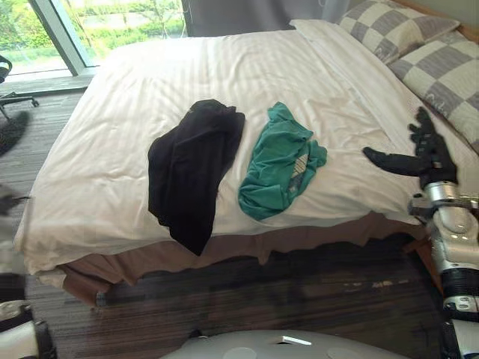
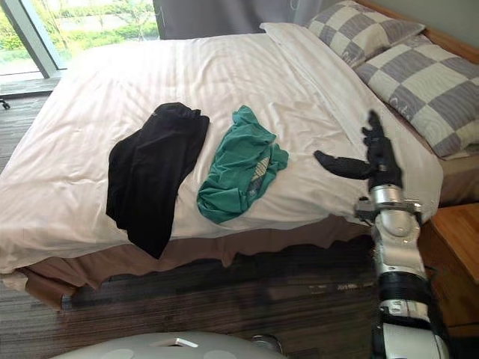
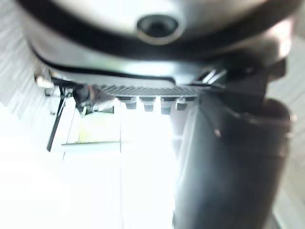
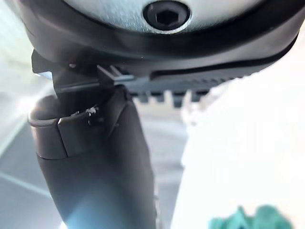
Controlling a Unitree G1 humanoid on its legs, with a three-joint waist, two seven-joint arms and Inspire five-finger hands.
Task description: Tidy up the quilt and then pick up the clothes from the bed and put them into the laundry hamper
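A white quilt (image 1: 150,75) lies spread flat over the bed. On it, near the front edge, a black garment (image 1: 191,168) lies crumpled, one end hanging over the edge. Just right of it sits a bunched teal garment (image 1: 281,161), seen too past my right thumb in the right wrist view (image 4: 252,219). My right hand (image 2: 378,157) hovers above the quilt's front right part, open, fingers straight and thumb pointing toward the teal garment, a short way off it and holding nothing. My left hand (image 3: 228,167) is open in the left wrist view, holding nothing.
Two grey-checked pillows (image 1: 389,30) lie at the head of the bed on the right. A wooden nightstand (image 2: 456,239) stands by the bed's right corner. Dark plank flooring runs along the bed's front. A window (image 1: 45,30) and a chair base (image 1: 15,97) are at the far left.
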